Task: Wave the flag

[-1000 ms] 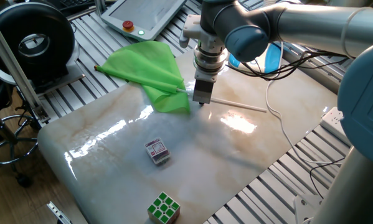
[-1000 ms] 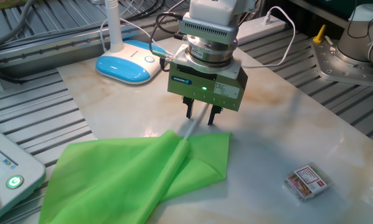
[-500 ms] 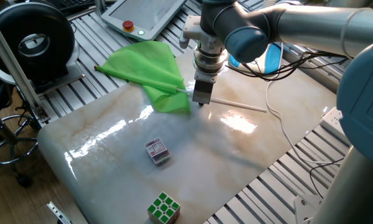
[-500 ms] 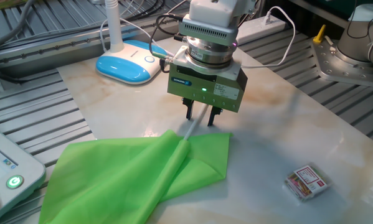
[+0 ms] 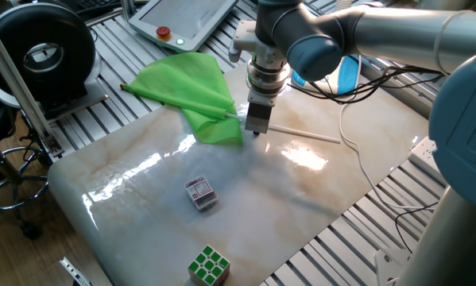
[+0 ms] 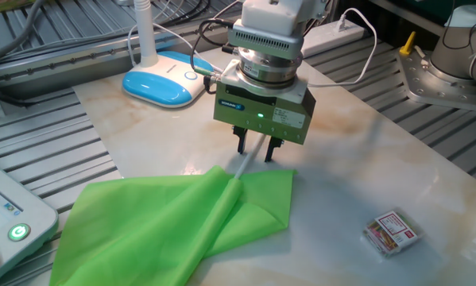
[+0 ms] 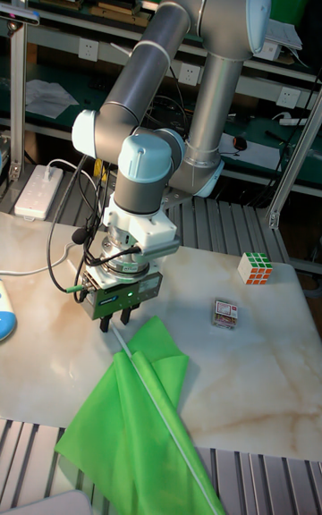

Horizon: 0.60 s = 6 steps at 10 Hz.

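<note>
I'm seeing the gripper (image 6: 255, 148) hanging low with narrowly parted fingers straddling the white stick of the flag (image 6: 170, 222), which is lying flat on the marble table (image 6: 357, 175)

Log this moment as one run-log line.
phase: grasp approach | gripper: open, fingers astride stick | flag: flat on table | waving: not begun

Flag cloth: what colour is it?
Bright lime green, plain with no pattern; the flag shows best in the other fixed view.
</note>
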Tool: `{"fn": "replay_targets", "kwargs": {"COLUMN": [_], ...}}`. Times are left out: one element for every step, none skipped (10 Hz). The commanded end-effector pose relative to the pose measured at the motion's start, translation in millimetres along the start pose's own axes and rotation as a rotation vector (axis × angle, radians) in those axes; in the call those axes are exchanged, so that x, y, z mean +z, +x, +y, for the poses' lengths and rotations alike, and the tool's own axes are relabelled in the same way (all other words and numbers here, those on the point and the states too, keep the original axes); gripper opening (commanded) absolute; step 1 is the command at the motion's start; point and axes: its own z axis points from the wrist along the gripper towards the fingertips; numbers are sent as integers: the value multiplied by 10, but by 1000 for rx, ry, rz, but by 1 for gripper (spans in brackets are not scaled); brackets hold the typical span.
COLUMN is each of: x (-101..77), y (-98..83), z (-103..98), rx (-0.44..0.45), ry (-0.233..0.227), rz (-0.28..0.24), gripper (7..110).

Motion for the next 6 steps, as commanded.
{"fn": "replay_targets", "kwargs": {"x": [-6,-6,-6,-4,-2,-1], "y": [-9,5,7,3,6,2], "z": [-8,-21,-23,-23,-26,-33], "rx": [18,19,19,19,19,16], "ry": [-3,3,4,5,7,10], "rz": [-6,0,1,0,2,0], "gripper": [22,22,22,22,22,7]}}
